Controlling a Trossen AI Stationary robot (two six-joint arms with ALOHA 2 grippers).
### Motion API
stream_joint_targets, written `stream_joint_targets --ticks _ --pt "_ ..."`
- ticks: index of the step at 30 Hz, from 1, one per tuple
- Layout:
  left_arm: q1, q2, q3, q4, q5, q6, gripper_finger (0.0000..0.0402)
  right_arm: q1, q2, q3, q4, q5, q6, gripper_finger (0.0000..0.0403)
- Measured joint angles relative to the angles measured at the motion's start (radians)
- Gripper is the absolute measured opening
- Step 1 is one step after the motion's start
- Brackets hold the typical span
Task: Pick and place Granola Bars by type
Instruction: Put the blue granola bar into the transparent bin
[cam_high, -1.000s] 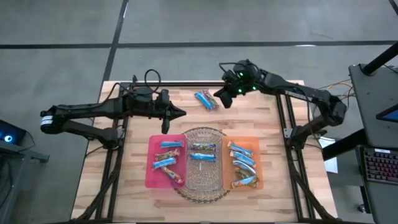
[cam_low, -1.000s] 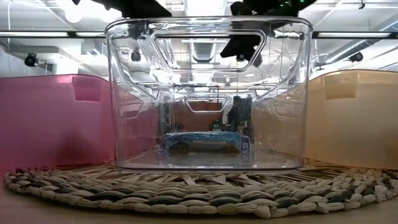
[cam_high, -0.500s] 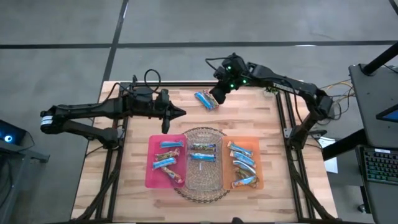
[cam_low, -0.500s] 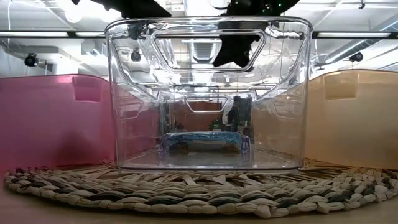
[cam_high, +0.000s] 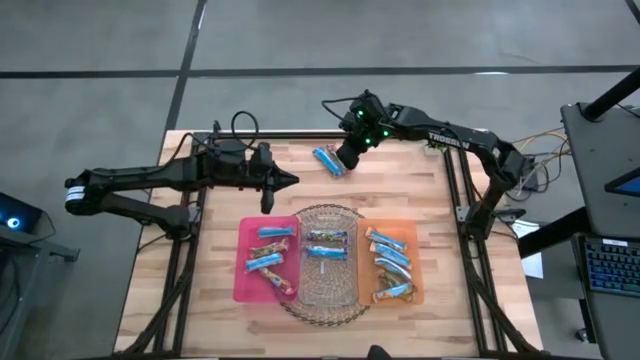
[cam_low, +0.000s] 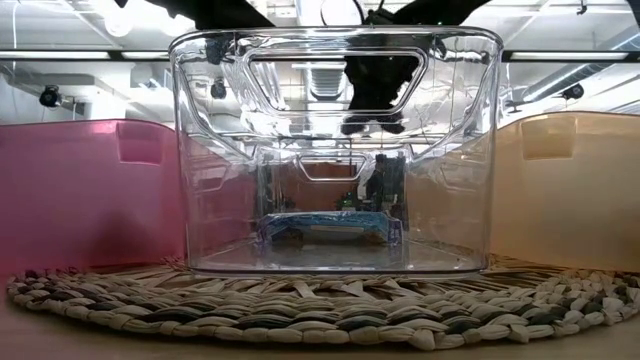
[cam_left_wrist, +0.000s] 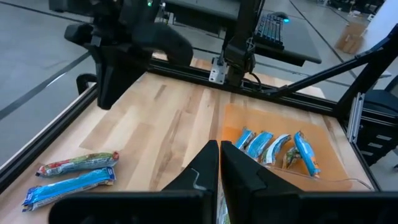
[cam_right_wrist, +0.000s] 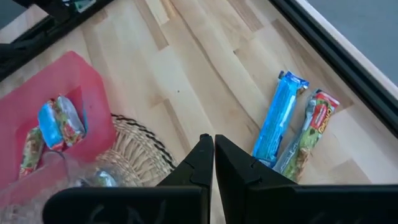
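Two loose granola bars lie flat side by side near the table's far edge: a blue one (cam_right_wrist: 278, 118) and a brown, red and green one (cam_right_wrist: 308, 134), also seen together as a pair (cam_high: 330, 160). My right gripper (cam_high: 343, 163) hovers shut just to their right, above the table and tipped downward, touching neither. My left gripper (cam_high: 290, 181) is shut and waits over the table's left middle. More bars lie in the pink tray (cam_high: 243, 262), the clear bin (cam_high: 327, 290) and the orange tray (cam_high: 412, 265).
The three containers stand in a row at the table's near middle, the clear bin on a round woven mat (cam_high: 300, 305). Bare wood lies between them and the loose bars. A black frame (cam_high: 300, 135) runs along the table's far edge.
My right gripper has moved toward the table's left edge and a little down, tipping further downward, and has come close beside the two loose bars. It has stayed shut. The bars have not moved.
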Motion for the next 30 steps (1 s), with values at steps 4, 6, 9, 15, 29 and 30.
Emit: stream_joint_targets --ticks 4,6,9,15,29,30 --pt "0.0 0.0 0.0 0.0 0.0 0.0 0.0 0.0 0.032 0.011 0.006 0.004 0.002 0.0009" --pt "0.0 0.0 0.0 0.0 0.0 0.0 0.0 0.0 0.059 0.023 0.005 0.004 0.002 0.0009" --pt "0.0 0.0 0.0 0.0 0.0 -0.001 0.0 0.0 0.109 0.052 0.002 0.004 0.003 0.0009" --pt "0.0 0.0 0.0 0.0 0.0 -0.007 0.0 0.0 0.214 0.162 -0.033 0.008 0.007 0.0009" --pt "0.0 0.0 0.0 -0.003 0.0 -0.013 0.0 0.001 0.535 0.579 -0.414 0.027 -0.108 0.0112" --pt "0.0 -0.001 0.0 -0.009 0.0 -0.013 0.0 0.001 0.546 0.59 -0.416 0.027 -0.109 0.0125"
